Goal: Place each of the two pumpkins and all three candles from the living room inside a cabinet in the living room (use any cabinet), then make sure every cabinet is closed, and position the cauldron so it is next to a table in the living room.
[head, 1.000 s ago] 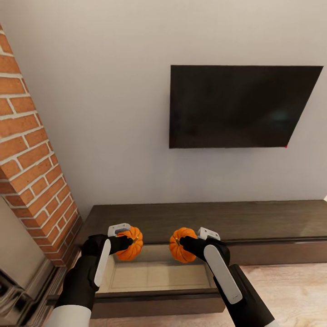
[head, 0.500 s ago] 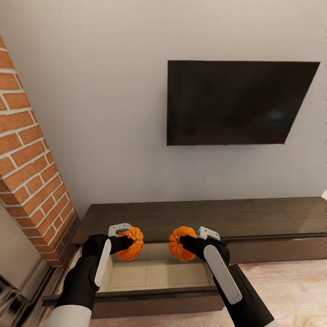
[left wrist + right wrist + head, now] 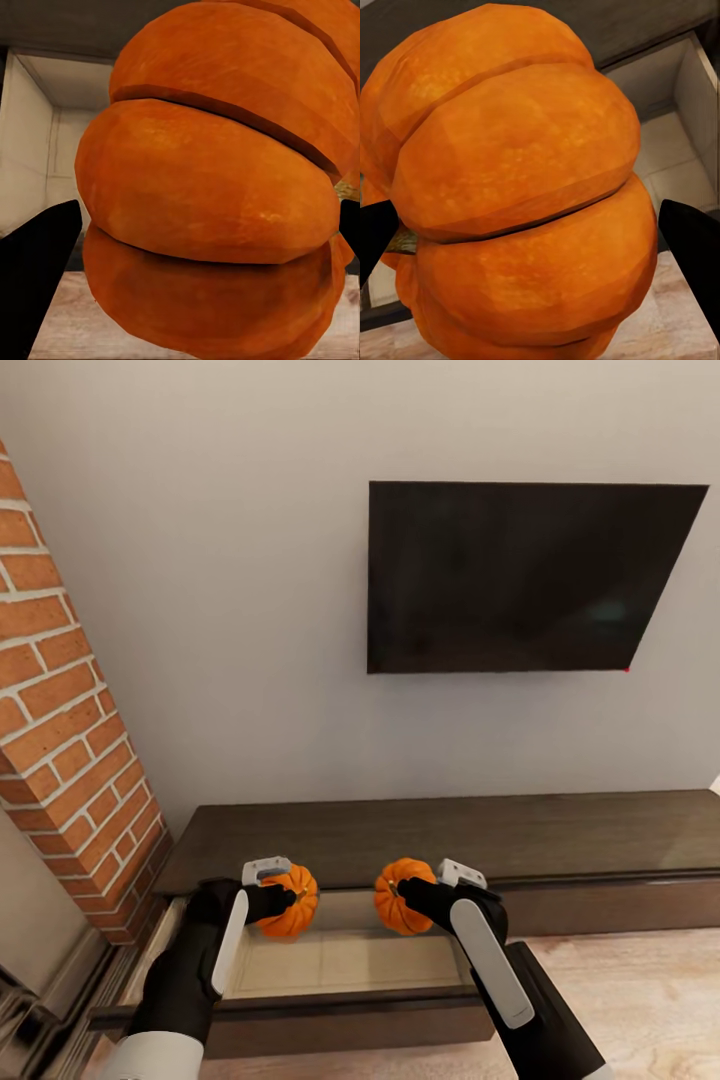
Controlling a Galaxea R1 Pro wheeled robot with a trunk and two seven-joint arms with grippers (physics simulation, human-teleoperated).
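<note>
Now both arms hold a pumpkin each over the open drawer of the cabinet [image 3: 440, 840].

Clamped in the left gripper [image 3: 283, 901] is one pumpkin [image 3: 289, 900], and the right gripper [image 3: 403, 893] grips the other pumpkin [image 3: 400, 897]; both hang above the pale drawer interior [image 3: 345, 960] (its front pulled out toward the robot). Up close, the wrist views show orange ribs between dark fingers [image 3: 34, 277]. A black TV [image 3: 530, 575] hangs on the wall above, brick fireplace [image 3: 60, 740] at left.
</note>
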